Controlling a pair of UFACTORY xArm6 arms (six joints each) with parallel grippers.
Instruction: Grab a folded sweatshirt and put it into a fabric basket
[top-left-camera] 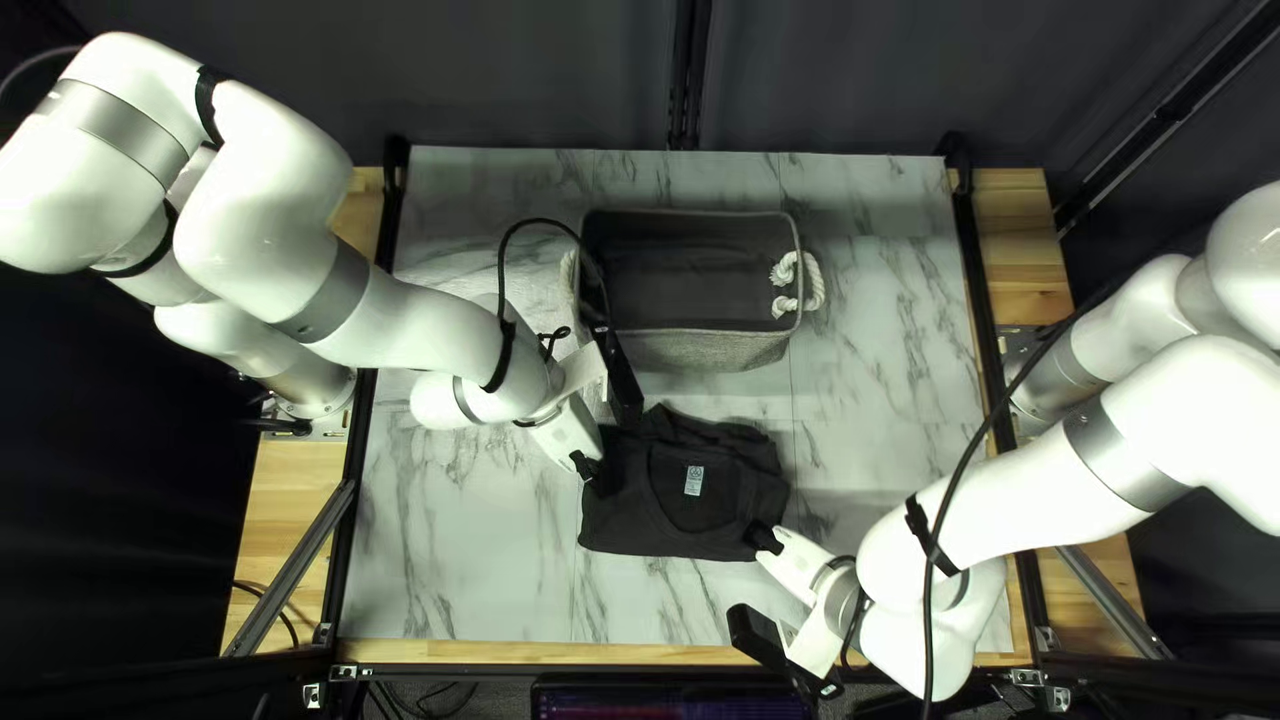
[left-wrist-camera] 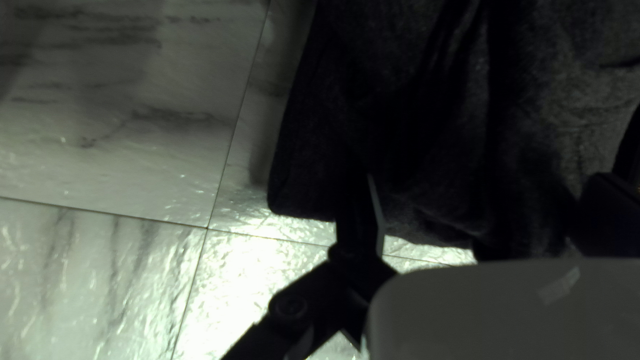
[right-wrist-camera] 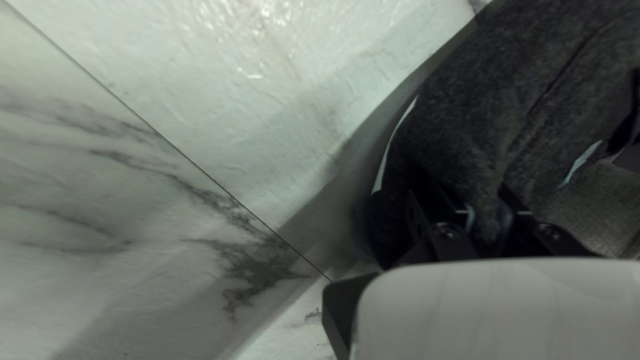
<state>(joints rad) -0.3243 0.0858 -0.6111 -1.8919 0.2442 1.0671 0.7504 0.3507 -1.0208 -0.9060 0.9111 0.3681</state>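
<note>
Marble-look tabletop (top-left-camera: 467, 574) fills most of the middle of the top left view. Left arm (top-left-camera: 387, 318) comes in from the upper left, right arm (top-left-camera: 1034, 494) from the right edge. Grey fabric basket (top-left-camera: 707, 350) sits upper centre, mouth up, sweatshirt not in it. Dark sweatshirt (top-left-camera: 720, 500), folded, is at the centre, just below the basket, one gripper at its left side, the other at its lower right corner. Left gripper (left-wrist-camera: 483, 180): fingers wide apart, cloth between them, no pinch visible. Right gripper (right-wrist-camera: 490, 213): fingers narrow, holding a bunched bit of sweatshirt from both sides. Rope handle (top-left-camera: 814, 283) at the basket's right end. Small pale label (top-left-camera: 694, 480) faces up on the sweatshirt.

Step looks like grasping: right side got, left side pending. Next move likely: close left on a good fold, check both grips, lift level, carry up-frame over the basket rim, lower, release. Lifting with only the right grip would probably unfold it.
</note>
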